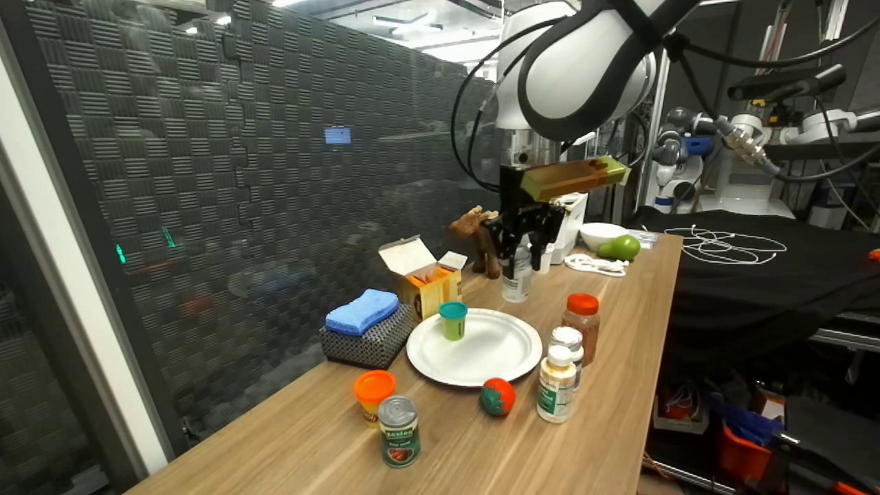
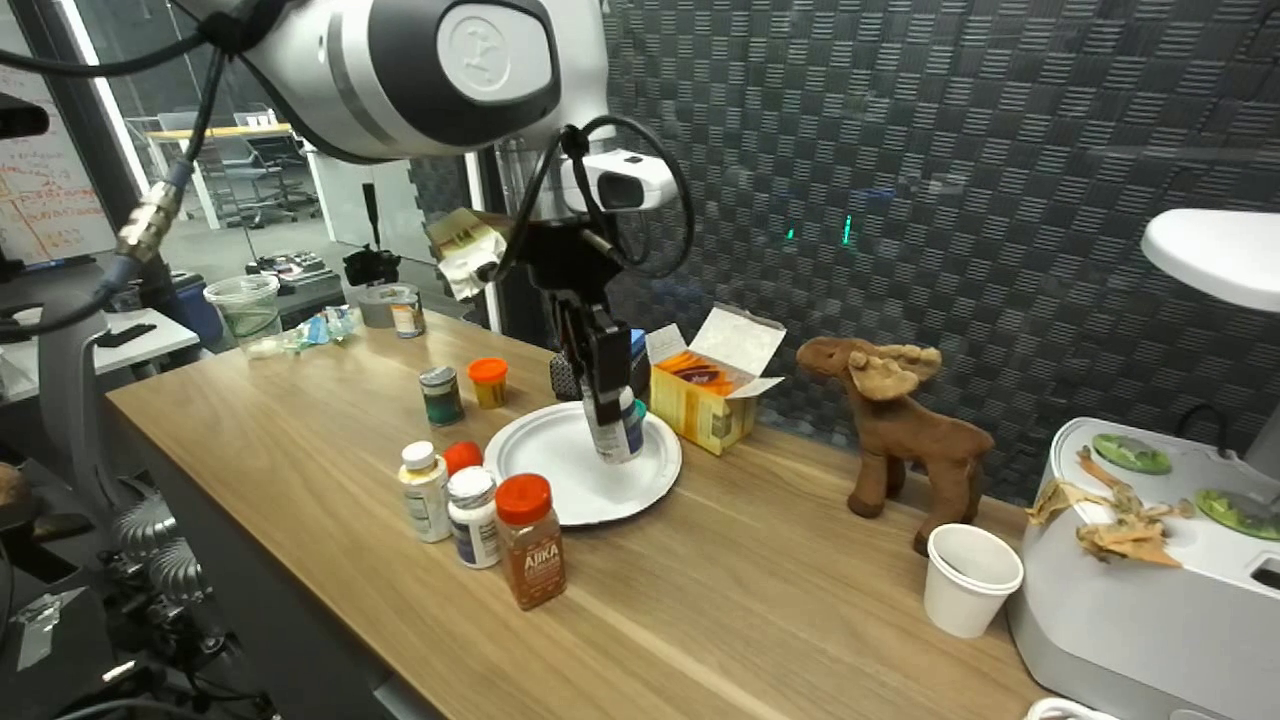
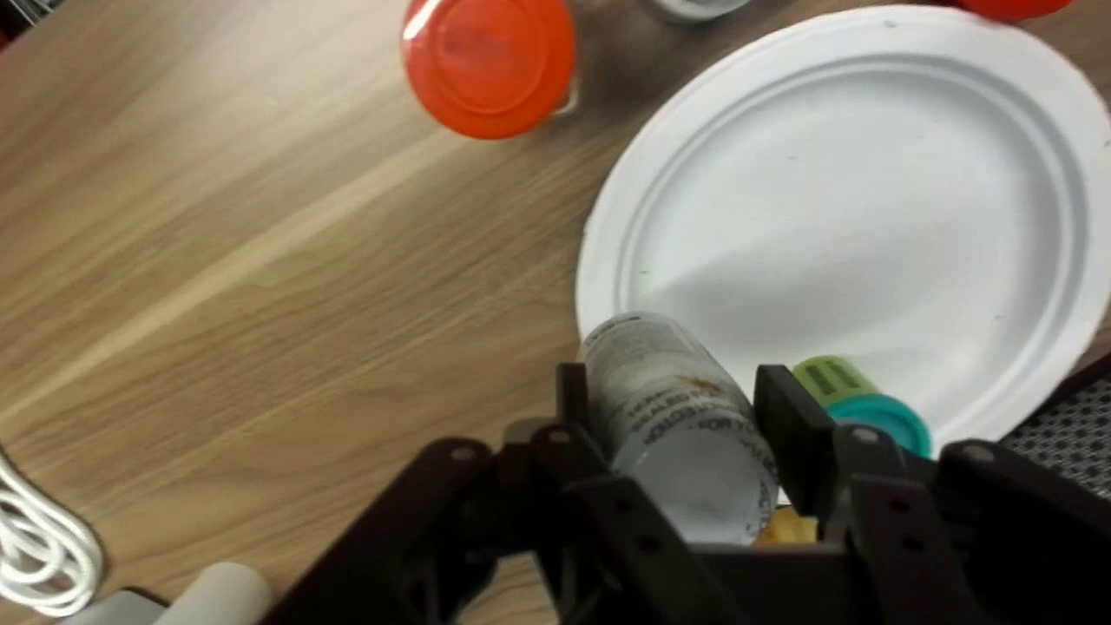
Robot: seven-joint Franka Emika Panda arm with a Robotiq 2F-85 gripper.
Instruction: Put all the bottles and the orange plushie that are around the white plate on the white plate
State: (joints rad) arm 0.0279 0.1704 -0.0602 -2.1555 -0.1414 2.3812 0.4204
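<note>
Wrist view: the jaws of the gripper (image 3: 675,395) are set part-way apart, at the width of one bottle (image 3: 686,443), and this bottle is clasped from both sides between the fingers (image 3: 572,395). Its colour is whitish, small dark print is seen around it, and its near end is plain grey. It is held about upright and off the table (image 3: 260,304), by the edge of the plate (image 3: 868,200); whether over it or just beside it cannot be told. On the plate, a green tub (image 1: 454,324) is placed. Near the plate, in both exterior views, a red-capped bottle (image 2: 533,555), a white bottle (image 2: 475,528) and a cream bottle (image 2: 427,500) are seen in a row, all upright. Farther out, a can (image 1: 399,434) and an orange-lidded tub (image 1: 375,393) are found close together, and a yellow box (image 1: 436,292) with raised flaps is seen.
</note>
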